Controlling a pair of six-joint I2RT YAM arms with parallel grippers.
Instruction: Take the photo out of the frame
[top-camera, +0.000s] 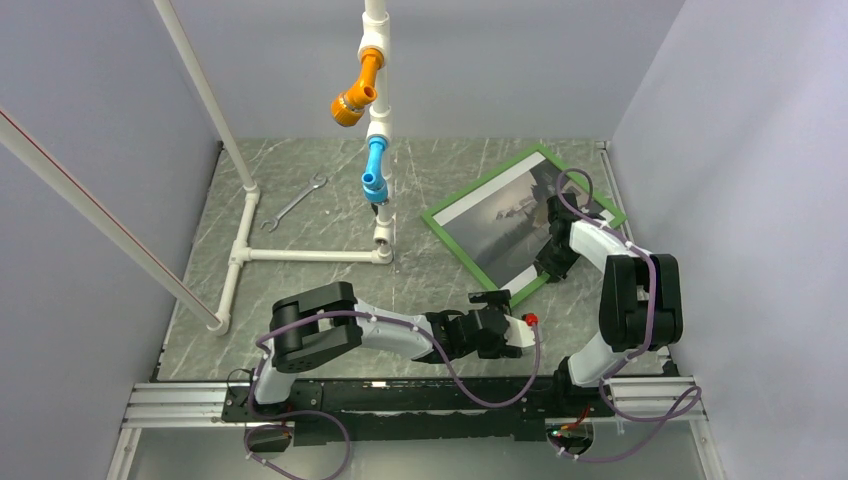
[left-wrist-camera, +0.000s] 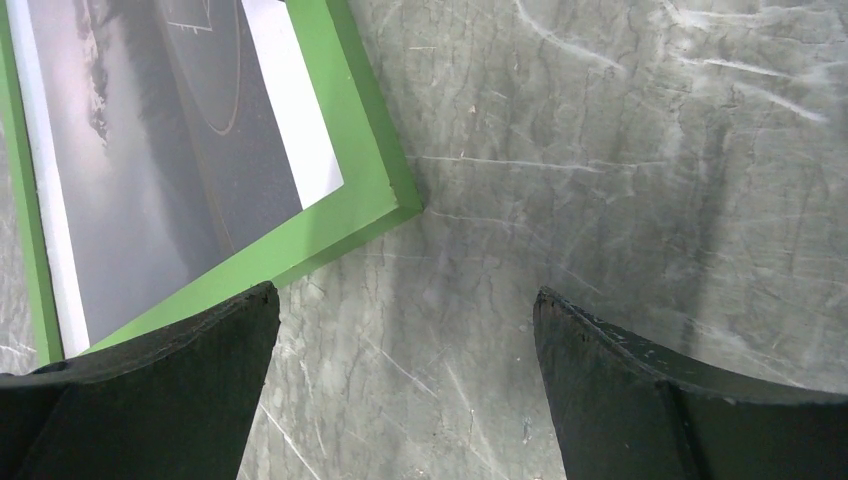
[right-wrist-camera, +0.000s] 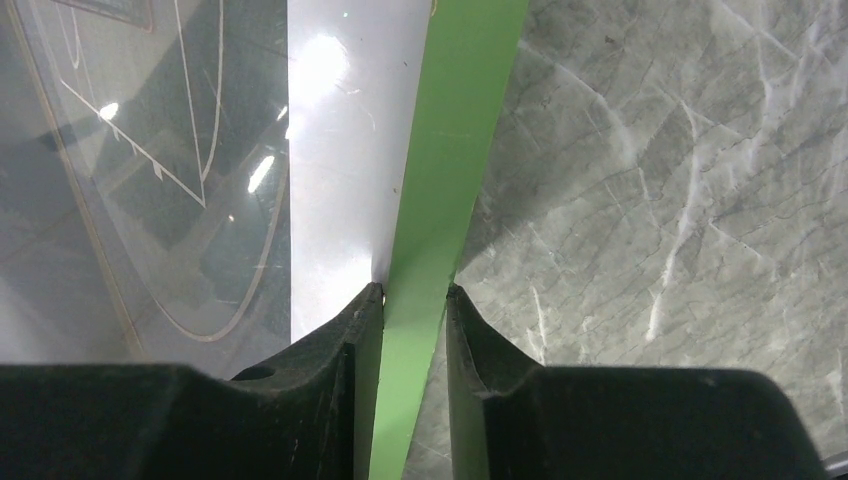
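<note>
The frame (top-camera: 480, 183), with narrow green moulding, lies at the back right of the marble table, and the greyscale photo (top-camera: 500, 225) sits inside it behind glare. My right gripper (top-camera: 549, 270) reaches down onto the frame's near-right edge. In the right wrist view its fingers (right-wrist-camera: 365, 330) press both sides of the green moulding (right-wrist-camera: 460, 120), with the photo's white border (right-wrist-camera: 340, 150) just left of them. My left gripper (top-camera: 505, 310) hovers open by the frame's near corner. In the left wrist view that corner (left-wrist-camera: 340, 200) and the photo (left-wrist-camera: 150, 150) lie up left of the open gripper (left-wrist-camera: 405, 295), which has only bare table between its fingers.
A white PVC pipe stand (top-camera: 300, 255) with an orange fitting (top-camera: 355, 95) and a blue fitting (top-camera: 375, 175) stands at the back centre-left. A metal wrench (top-camera: 295, 203) lies beside it. Grey walls close in the table on three sides.
</note>
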